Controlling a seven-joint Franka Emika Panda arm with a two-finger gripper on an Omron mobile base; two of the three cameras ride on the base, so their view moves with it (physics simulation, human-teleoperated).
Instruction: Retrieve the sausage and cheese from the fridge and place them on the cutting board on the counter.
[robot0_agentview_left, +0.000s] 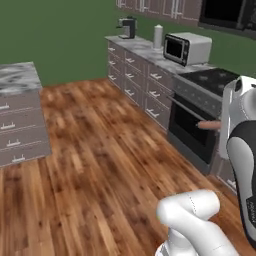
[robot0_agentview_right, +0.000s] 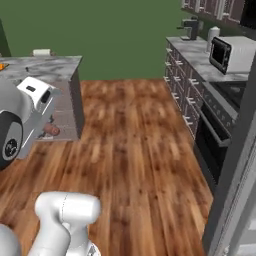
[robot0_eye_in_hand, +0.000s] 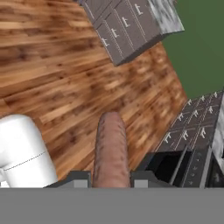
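The sausage (robot0_eye_in_hand: 110, 146), a reddish-brown link, stands up between my gripper's (robot0_eye_in_hand: 110, 180) two dark tips, and the gripper is shut on it. Its tip pokes out from behind my arm in the left base view, in front of the oven: sausage (robot0_agentview_left: 209, 125). From the right, the sausage (robot0_agentview_right: 50, 130) shows below my hand, in front of the marbled island counter (robot0_agentview_right: 47, 65). A sliver of bright orange (robot0_agentview_right: 2, 66) lies at the counter's left edge; too little shows to call it the cheese. The fridge's grey side (robot0_agentview_right: 235, 165) rises at the right. The cutting board is out of view.
Along the wall runs a counter of drawers (robot0_agentview_left: 145, 82) carrying a microwave (robot0_agentview_left: 187, 47), a white canister (robot0_agentview_left: 158, 36) and a coffee machine (robot0_agentview_left: 128, 27). A black oven (robot0_agentview_left: 192, 127) stands close on the right. Wooden floor (robot0_agentview_left: 100, 150) lies open between it and the island (robot0_agentview_left: 20, 115).
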